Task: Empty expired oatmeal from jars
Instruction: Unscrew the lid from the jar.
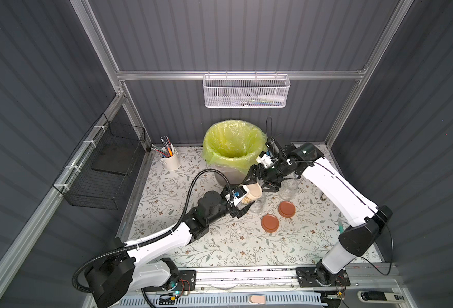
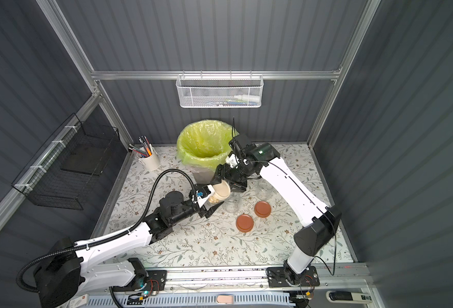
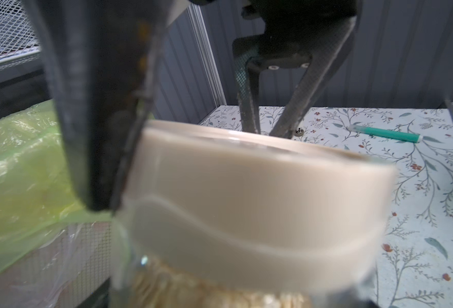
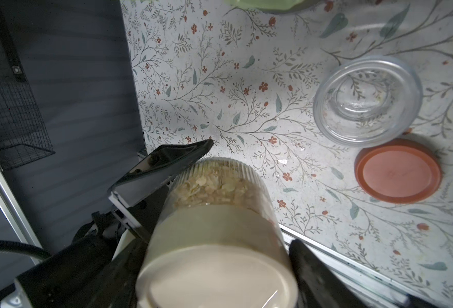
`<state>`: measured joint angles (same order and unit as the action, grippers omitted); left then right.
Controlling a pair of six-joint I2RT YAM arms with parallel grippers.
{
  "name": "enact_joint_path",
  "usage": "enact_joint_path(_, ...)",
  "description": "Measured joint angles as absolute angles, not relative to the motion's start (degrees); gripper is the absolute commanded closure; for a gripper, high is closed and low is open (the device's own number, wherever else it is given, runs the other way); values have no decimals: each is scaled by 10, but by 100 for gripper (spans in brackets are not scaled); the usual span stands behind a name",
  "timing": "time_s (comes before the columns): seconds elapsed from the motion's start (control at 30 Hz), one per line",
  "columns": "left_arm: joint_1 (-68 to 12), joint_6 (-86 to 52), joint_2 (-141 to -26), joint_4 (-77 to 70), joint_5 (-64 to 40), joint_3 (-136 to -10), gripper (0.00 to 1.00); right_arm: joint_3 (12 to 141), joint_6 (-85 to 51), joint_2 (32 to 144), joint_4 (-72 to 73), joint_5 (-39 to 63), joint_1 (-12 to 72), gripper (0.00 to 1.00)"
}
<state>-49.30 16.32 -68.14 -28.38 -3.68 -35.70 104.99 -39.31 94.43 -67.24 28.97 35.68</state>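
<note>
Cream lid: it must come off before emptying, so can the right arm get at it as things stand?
Likely yes: the right pincer is closed on the cream lid, while the left pincer grips the jar by its glass; nothing stands between.

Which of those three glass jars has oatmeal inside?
The jar with the cream lid, held up in the air: flakes show through its glass. The other two jars stand open and empty, brown lids beside them.
</note>
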Motion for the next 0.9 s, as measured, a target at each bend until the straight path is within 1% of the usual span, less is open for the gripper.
enact_joint_path(0.17,-491,137,-679,-287,-52,-355,75,1050,-315,941,-665,287,361,36)
enact_joint_path(0.37,-490,124,-679,-296,-58,-351,75,1047,-258,937,-647,277,371,35)
enact_joint_path(0.57,-491,112,-676,-313,-65,-336,76,1053,-175,939,-669,271,382,35)
enact_joint_path(0.9,-490,96,-674,-348,-91,-330,76,1102,-44,939,-703,191,432,35)
